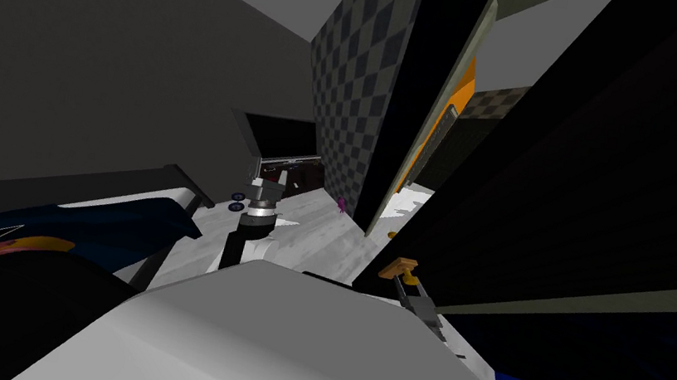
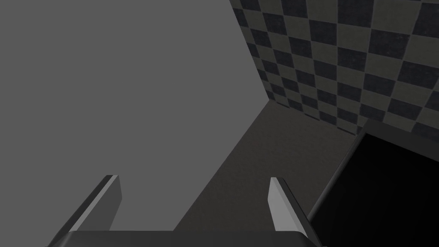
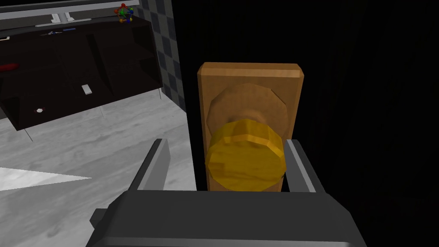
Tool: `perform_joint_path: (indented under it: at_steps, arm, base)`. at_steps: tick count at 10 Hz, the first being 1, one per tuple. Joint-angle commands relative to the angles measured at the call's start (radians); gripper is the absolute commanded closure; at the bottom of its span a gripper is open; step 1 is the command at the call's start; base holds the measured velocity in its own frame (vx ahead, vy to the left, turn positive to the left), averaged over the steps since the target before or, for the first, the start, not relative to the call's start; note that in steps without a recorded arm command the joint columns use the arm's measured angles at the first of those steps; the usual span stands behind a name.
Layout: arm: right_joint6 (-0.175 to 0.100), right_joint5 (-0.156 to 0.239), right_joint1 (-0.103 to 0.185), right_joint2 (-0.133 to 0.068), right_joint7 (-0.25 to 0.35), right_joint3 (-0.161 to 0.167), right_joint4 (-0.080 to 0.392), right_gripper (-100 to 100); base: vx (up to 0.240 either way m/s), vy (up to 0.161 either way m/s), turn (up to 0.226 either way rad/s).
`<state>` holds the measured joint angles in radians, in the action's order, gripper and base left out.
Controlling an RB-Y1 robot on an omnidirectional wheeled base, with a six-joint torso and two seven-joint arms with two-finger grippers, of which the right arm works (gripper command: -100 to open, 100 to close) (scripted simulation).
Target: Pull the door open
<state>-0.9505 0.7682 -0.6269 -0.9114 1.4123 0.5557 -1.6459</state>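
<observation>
The door is already partly open, as far as the views show. The right gripper (image 3: pixel 226 142) is at the yellow knob (image 3: pixel 245 156) with its fingers apart. One finger (image 3: pixel 300 165) lies against the knob's side, and the other stands clear of it with a gap between. The knob sits on a brown backplate (image 3: pixel 251 94) at the near edge of the dark door (image 3: pixel 364 107), low and to the right of the robot in the head view. What seems left is to close on the knob and draw the door further back. The door has left its frame, and the room beyond shows through the gap.

The left gripper (image 2: pixel 193 179) hangs further left, fingers apart and holding nothing.

The floor (image 3: pixel 107 146) is pale and marbled. A checkered wall (image 1: pixel 350 101) rises at the far side, just left of the door. Against it, further left, stands a dark low cabinet (image 3: pixel 77 77) with small objects on it.
</observation>
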Motion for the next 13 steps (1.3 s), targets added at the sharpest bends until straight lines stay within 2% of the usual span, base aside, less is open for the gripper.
perform_joint_path:
  at_steps: [1, 5, 6, 8, 10, 13]
  arm:
    - [0.000, -0.008, -0.005, 0.007, -0.001, 0.016, 0.000, 100]
    - [0.000, -0.008, -0.005, 0.007, -0.001, 0.016, 0.000, 100]
    - [-0.004, -0.004, 0.005, 0.004, 0.000, 0.003, 0.004, 100]
    - [-0.026, -0.009, 0.003, -0.002, 0.011, 0.006, 0.026, 100]
    - [-0.062, -0.021, -0.002, -0.008, 0.028, 0.017, 0.055, 100]
    - [-0.142, -0.047, -0.014, -0.021, 0.065, 0.041, 0.120, 100]
  base:
    - [-0.063, -0.025, 0.053]
    - [-0.013, 0.002, -0.012]
    - [0.016, 0.005, -0.011]
    - [0.150, 0.067, 0.020]
    - [0.190, 0.114, 0.012]
    - [0.115, 0.062, 0.002]
